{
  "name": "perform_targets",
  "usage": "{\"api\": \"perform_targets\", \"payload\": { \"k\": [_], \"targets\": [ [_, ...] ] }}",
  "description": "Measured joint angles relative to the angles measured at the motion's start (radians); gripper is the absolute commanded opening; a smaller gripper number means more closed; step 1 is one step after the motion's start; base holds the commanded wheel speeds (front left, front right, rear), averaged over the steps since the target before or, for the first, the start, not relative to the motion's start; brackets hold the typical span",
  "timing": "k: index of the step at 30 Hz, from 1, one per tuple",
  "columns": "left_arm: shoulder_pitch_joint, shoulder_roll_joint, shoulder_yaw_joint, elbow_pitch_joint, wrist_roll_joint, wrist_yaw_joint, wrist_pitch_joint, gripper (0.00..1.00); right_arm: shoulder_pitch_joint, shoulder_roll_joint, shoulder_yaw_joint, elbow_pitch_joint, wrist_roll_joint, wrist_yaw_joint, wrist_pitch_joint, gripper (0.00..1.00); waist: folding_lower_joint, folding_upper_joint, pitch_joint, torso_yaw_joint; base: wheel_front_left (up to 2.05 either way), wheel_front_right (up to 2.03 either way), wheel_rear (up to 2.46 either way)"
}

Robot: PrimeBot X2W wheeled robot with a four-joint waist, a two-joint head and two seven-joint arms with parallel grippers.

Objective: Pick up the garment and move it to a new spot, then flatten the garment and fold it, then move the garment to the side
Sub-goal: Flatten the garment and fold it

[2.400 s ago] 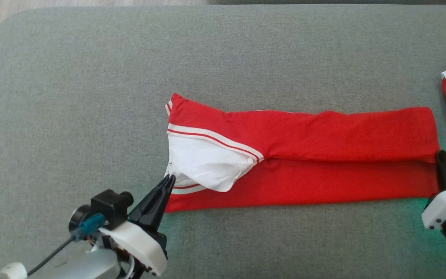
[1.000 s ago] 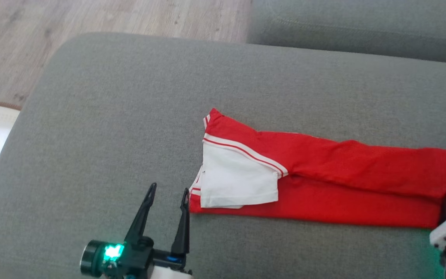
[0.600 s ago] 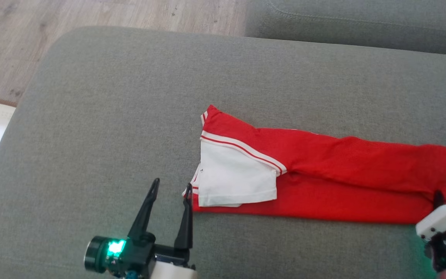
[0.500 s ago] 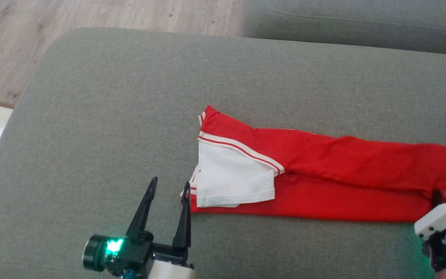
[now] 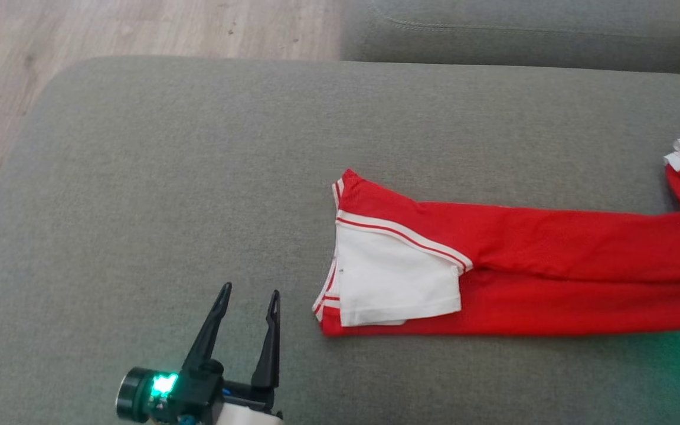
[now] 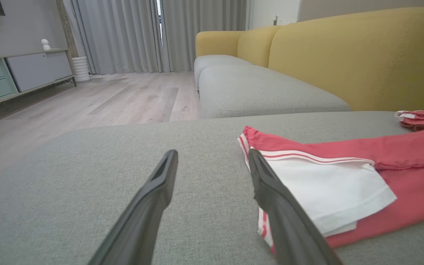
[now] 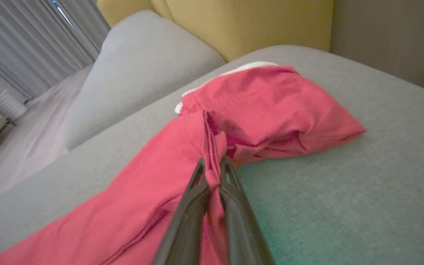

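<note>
1. We see the left gripper (image 5: 249,290) as two long, slim black fingers (image 5: 207,336) that taper to narrow points.
2. At their base sits a black block with a round black barrel (image 5: 132,402) on one side, and a small light (image 5: 163,383) on it glows bright green.
3. A touch of blue (image 5: 186,420) shows below the block, beside a smooth white shell (image 5: 251,418).
4. Close up, these fingers are matt dark grey, one with a shallow groove (image 6: 160,173) near its tip.
5. The right gripper (image 7: 214,162) has similar dark, tapering fingers (image 7: 186,217).
</note>
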Motion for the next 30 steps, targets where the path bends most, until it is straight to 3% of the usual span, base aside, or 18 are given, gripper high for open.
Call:
{"api": "perform_targets", "payload": {
  "k": [5, 12, 21, 30],
  "targets": [
    [0.001, -0.003, 0.009, 0.013, 0.007, -0.019, 0.000, 1.00, 0.040, 0.012, 0.069, -0.172, 0.124, 0.000, 0.032, 0.00, 0.0000, 0.0000, -0.009, -0.014, 0.00, 0.00, 0.00],
    [0.001, -0.014, 0.008, 0.034, 0.007, -0.041, 0.000, 1.00, 0.032, 0.040, 0.283, -0.319, 0.179, 0.000, 0.082, 0.00, -0.0001, 0.0000, -0.028, 0.005, 0.00, 0.00, 0.00],
    [-0.001, -0.040, 0.002, 0.069, 0.025, -0.076, 0.000, 1.00, -0.055, 0.039, 0.634, -0.199, 0.277, 0.000, 0.054, 0.00, 0.0000, 0.0000, -0.032, 0.084, 0.00, 0.00, 0.00],
    [-0.003, -0.047, 0.007, 0.090, 0.033, -0.090, 0.000, 1.00, -0.121, 0.036, 0.840, -0.058, 0.323, 0.000, 0.008, 0.00, 0.0000, 0.0000, -0.026, 0.161, 0.00, 0.00, 0.00]
  ]
}}
